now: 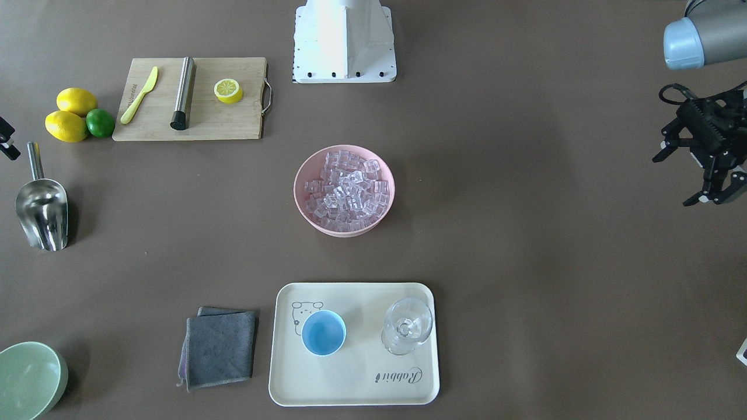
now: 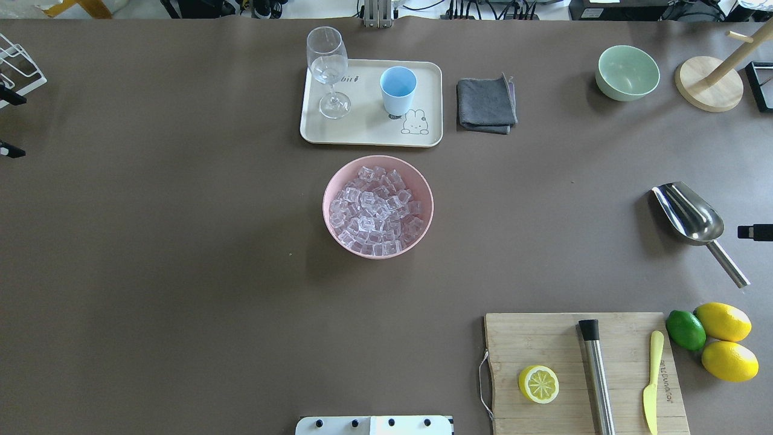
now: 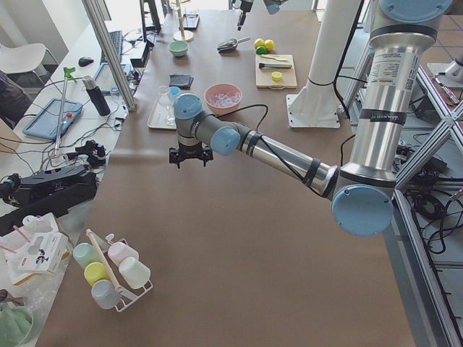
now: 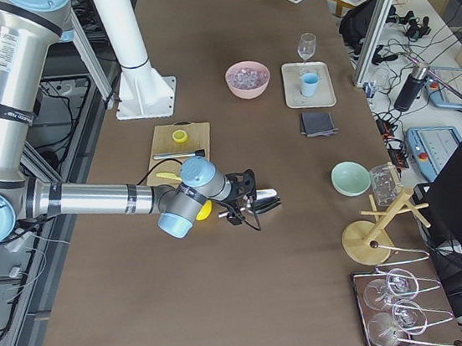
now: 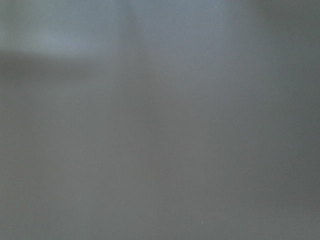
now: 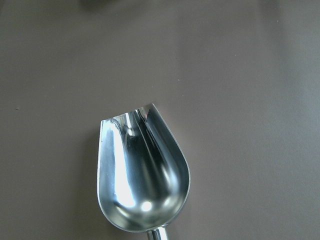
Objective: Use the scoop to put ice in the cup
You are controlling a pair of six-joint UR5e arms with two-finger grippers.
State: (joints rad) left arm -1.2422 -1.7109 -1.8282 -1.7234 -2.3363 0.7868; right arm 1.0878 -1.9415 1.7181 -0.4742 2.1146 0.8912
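Observation:
The steel scoop (image 1: 42,210) lies on the table, trough toward the operators' side; it also shows in the overhead view (image 2: 688,211) and fills the right wrist view (image 6: 142,175). The ice (image 1: 347,189) is piled in a pink bowl (image 2: 423,181) at mid-table. The light-blue cup (image 1: 324,332) stands upright on a cream tray (image 1: 350,388). My right gripper (image 1: 7,140) is a sliver at the view's edge, just behind the scoop's handle, its two dark finger parts apart and empty. My left gripper (image 1: 676,181) hangs open and empty far from everything.
A stemmed glass (image 1: 407,326) shares the tray. A grey cloth (image 1: 220,349) lies beside it, a pale green bowl (image 1: 29,379) in the corner. A cutting board (image 1: 192,99) holds a steel cylinder, yellow knife and lemon half; lemons and a lime (image 1: 100,123) lie near the scoop.

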